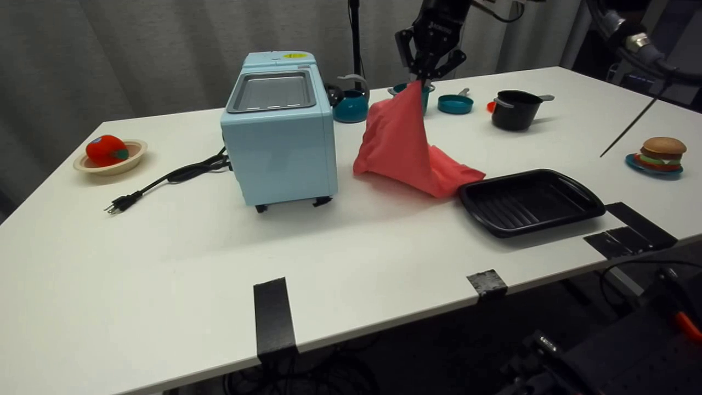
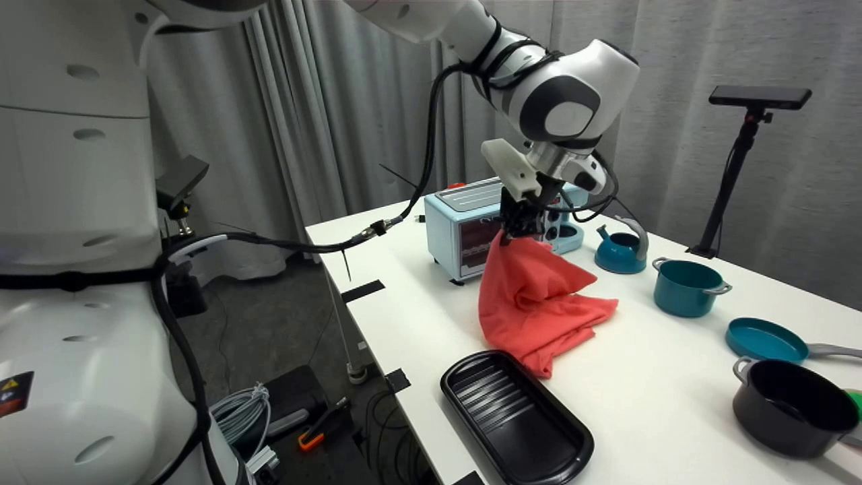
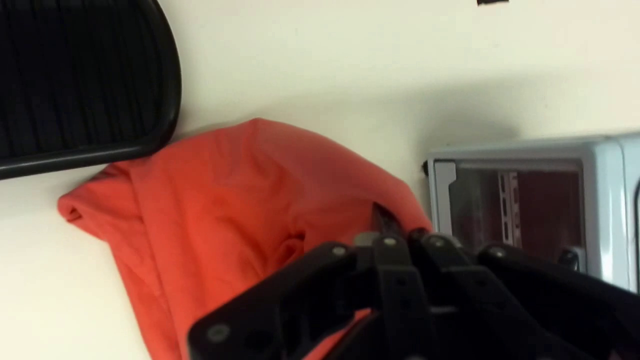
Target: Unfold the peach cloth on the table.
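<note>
The peach cloth looks coral red and shows in both exterior views (image 1: 397,140) (image 2: 532,303) and in the wrist view (image 3: 215,215). One part is lifted to a peak at my gripper. The rest hangs in folds and lies bunched on the white table (image 1: 181,263). My gripper (image 1: 424,80) is shut on the raised part of the cloth, above the table; it also shows in the other images, in an exterior view (image 2: 510,236) and in the wrist view (image 3: 407,230). The fingers hide the pinched cloth itself. Some lower folds are hidden.
A black ribbed pan (image 1: 532,203) lies right beside the cloth's lower edge. A light blue toaster oven (image 1: 279,153) stands close on the opposite side. A teal kettle (image 2: 619,252), teal pot (image 2: 685,288), teal skillet (image 2: 764,339) and black pot (image 2: 791,407) stand farther off.
</note>
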